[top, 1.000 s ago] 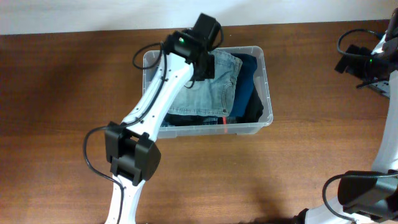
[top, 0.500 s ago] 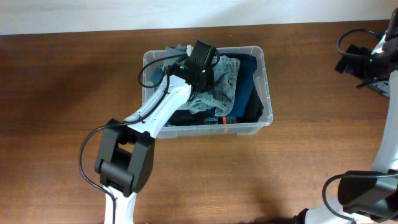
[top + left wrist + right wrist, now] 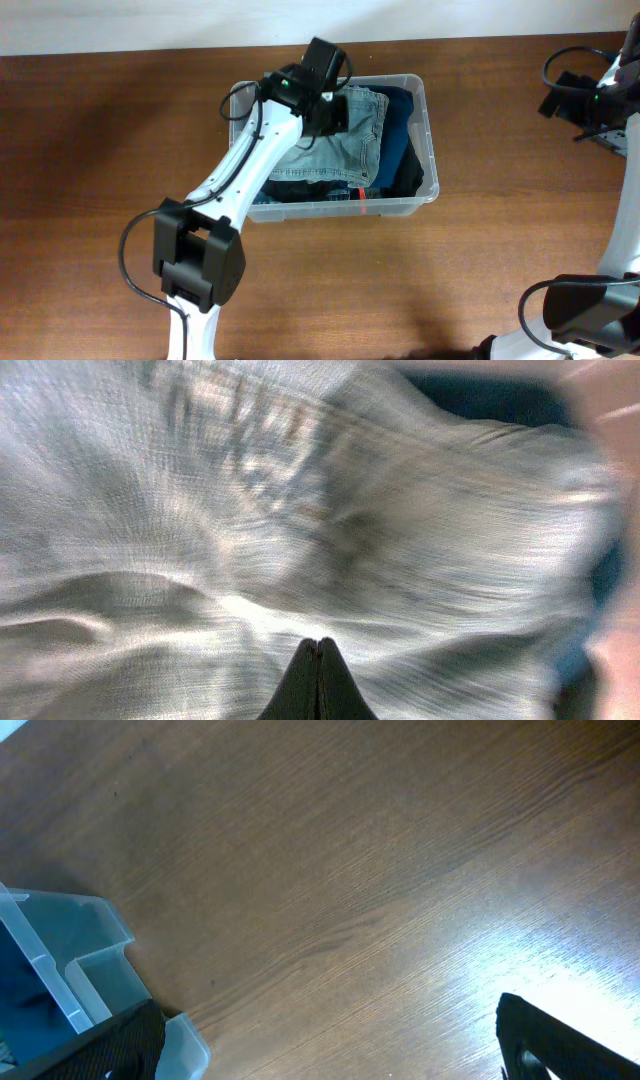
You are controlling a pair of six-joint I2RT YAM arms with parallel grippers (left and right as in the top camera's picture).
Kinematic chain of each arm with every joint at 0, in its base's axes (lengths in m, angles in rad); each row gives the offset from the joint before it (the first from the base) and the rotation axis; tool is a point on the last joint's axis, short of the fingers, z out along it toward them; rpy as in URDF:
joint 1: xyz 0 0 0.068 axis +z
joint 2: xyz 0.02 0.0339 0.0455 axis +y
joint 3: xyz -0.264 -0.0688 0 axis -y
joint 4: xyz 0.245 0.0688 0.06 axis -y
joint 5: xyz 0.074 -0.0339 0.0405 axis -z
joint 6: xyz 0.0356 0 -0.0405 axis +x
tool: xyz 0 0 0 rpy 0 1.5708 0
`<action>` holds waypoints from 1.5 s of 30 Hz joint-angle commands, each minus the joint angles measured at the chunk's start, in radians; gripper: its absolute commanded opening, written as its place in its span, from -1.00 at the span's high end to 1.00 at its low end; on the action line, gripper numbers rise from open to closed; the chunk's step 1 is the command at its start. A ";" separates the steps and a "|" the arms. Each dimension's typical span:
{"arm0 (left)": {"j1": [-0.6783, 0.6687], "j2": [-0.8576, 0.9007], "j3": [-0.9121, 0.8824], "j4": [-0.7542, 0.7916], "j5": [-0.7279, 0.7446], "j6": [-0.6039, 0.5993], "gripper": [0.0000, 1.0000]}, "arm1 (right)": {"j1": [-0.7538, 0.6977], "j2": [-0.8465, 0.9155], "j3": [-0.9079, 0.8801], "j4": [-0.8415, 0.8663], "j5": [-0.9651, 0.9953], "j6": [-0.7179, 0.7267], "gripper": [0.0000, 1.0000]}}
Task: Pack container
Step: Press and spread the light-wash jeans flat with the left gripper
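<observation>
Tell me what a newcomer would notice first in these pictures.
A clear container sits mid-table, stuffed with dark clothes and pale jeans on top. The white left arm reaches over it, its shut pincer pointing at the denim. The right arm sits at the far right edge.

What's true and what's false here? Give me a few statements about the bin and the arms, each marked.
The bin holds clothes. True.
Pale jeans lie on top. True.
The left jaws are wide open. False: they are shut, over the jeans.
The right arm reaches into the bin. False: it is off to the right, away from the bin, jaws open.
The table is white. False: it is brown wood.
</observation>
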 commanded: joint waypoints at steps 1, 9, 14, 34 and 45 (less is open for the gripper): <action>-0.004 -0.083 0.063 -0.013 0.029 0.011 0.99 | -0.003 0.001 -0.003 0.001 0.012 0.001 -0.97; -0.006 -0.072 0.063 0.034 0.025 -0.036 0.99 | -0.003 0.001 -0.003 0.001 0.012 0.001 -0.97; -0.017 -0.039 0.063 0.060 0.025 -0.051 0.99 | -0.003 0.001 -0.003 0.001 0.012 0.001 -0.97; -0.069 0.379 0.063 0.193 0.129 -0.051 0.99 | -0.003 0.001 -0.003 0.001 0.012 0.001 -0.97; -0.062 0.178 0.234 0.022 0.098 -0.032 0.99 | -0.003 0.001 -0.003 0.001 0.012 0.001 -0.97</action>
